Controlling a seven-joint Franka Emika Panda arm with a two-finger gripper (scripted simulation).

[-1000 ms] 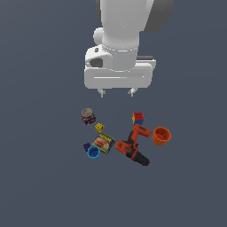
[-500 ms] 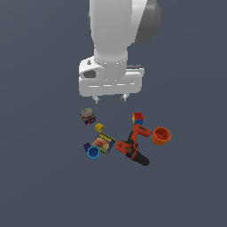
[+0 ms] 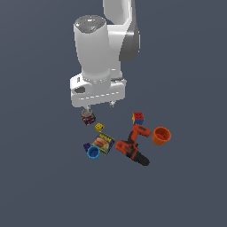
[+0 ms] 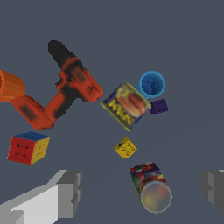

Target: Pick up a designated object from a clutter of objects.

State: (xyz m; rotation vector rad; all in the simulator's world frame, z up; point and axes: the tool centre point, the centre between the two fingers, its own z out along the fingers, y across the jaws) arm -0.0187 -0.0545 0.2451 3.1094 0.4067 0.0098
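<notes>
The little round can [image 4: 151, 186] has a shiny grey metal top and a patchwork label of red, blue and yellow. It sits on the dark grey worktop [image 3: 186, 186], at the edge of the pile. The pincer [image 4: 142, 192] hangs above it, wide open, one blocky grey finger [image 4: 70, 192] on each side, not touching. Just beside the can is a yellow die [image 4: 125, 148]. Farther off lie a flat tin [image 4: 127, 106] with a food picture, a smooth blue cup [image 4: 152, 84], a bumpy orange-black drill [image 4: 61, 89] and a coloured cube [image 4: 28, 147].
</notes>
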